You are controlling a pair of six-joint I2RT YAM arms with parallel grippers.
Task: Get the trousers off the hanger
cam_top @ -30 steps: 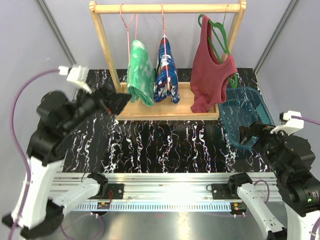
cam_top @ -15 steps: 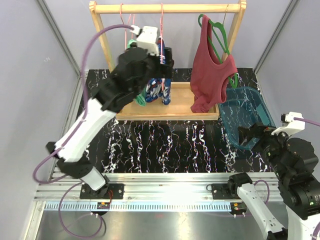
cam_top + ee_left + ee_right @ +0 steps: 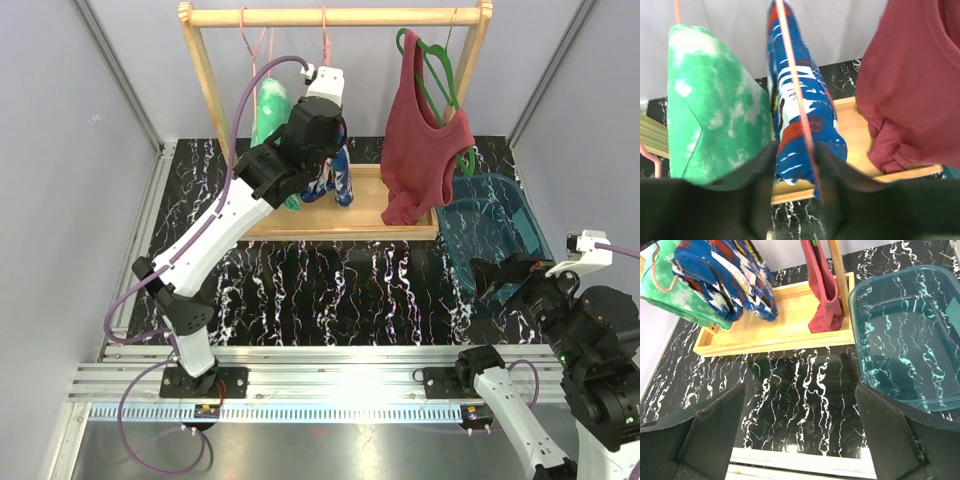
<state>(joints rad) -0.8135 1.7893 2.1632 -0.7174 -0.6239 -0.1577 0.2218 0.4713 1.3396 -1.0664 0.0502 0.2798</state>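
top view: my left arm reaches across the counter [image 3: 330,290] to the rack [image 3: 335,17]. the left pincer [image 3: 322,178] is at the lower part of the blue trousers [image 3: 342,182], which hang on a pink hanger [image 3: 325,45] from the rail. the green trousers [image 3: 268,110] hang just beside them on the left, and a red tank top [image 3: 420,150] hangs well apart on the right. my right pincer [image 3: 495,280] hovers high over the counter's right side, beside a teal bin [image 3: 495,225].

left wrist: the left pincer [image 3: 796,157] is narrow, with both fingers [image 3: 762,200] closing around the pink hanger in front of the blue trousers [image 3: 800,120], near their bottom fold. the hanger [image 3: 792,85] wire runs down the front of the cloth. the green trousers [image 3: 715,125] touch the outside of my left finger. the tank top [image 3: 910,90] hangs apart on the right, over the wooden tray [image 3: 860,145].

right wrist: the right pincer [image 3: 800,390] is spread wide and holds nothing, with bare counter [image 3: 800,405] under it. the bin [image 3: 855,305] sits to its right. both trousers, blue [image 3: 730,270] and green [image 3: 675,295], hang above the far tray [image 3: 790,325].
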